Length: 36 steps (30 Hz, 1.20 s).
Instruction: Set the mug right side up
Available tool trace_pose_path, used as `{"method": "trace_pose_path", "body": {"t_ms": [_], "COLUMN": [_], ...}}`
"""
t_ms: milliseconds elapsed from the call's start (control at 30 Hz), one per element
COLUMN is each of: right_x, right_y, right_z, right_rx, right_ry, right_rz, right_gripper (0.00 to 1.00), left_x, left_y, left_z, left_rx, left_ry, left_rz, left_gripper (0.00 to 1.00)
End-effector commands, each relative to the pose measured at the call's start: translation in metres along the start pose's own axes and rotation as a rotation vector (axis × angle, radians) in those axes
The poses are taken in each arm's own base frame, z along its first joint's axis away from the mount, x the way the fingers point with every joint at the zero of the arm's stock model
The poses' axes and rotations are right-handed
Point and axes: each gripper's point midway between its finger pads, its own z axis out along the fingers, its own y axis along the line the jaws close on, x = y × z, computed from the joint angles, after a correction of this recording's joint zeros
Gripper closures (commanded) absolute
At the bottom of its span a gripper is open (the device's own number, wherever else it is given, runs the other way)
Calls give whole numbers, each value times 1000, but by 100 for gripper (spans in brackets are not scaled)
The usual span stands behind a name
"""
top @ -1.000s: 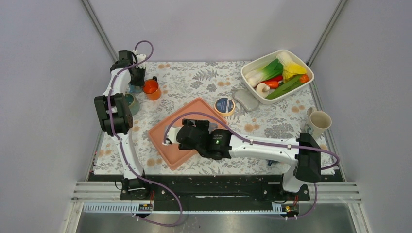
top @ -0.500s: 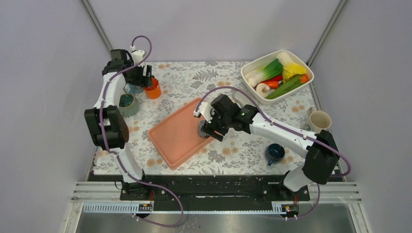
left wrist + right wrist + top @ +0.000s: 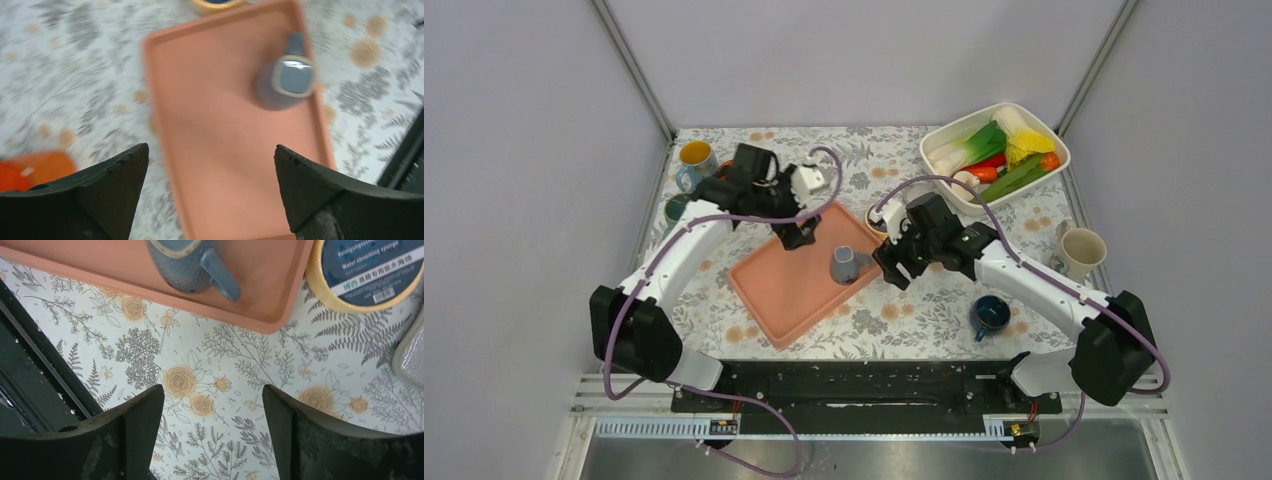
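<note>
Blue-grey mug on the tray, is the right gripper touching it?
Apart. The right wrist view shows the right gripper open over the tablecloth, with the tray rim between its fingertips and the blue-grey mug.

Mugs [image 3: 845, 264] I count: six
Trays [image 3: 781, 292] below me: one
Vegetable tubs [image 3: 1063, 157]: one
Round sponge tins [image 3: 366, 271]: one

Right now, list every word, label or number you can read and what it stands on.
"Water absorbing sponge": on the blue label of the round yellow sponge.
"Reinigungs...": same label, cut off by the picture's top edge.
Chinese line and barcode digits below: too small to read.
No other text is readable.
</note>
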Motion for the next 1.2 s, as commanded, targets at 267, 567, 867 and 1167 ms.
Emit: {"method": "trace_pose_path", "body": {"t_ms": [267,567,867,1167], "right_x": [14,20,16,14], "right_y": [-5,-5,-5,-3], "right_z": [-34,-41,-38,-32], "right_rx": [97,116,107,93], "right_ry": [-149,-185,-191,-196], "right_rz": [99,123,124,165], "right_gripper": [18,17,17,17], "left_x": [-3,9,31,27], "left_y": [-57,-53,-60,-63], "left_z": [83,115,122,122], "left_rx": [178,138,186,196], "left_ry": [127,200,276,257], "left_rz": [175,182,174,116], "left_gripper": [1,1,35,100]}}
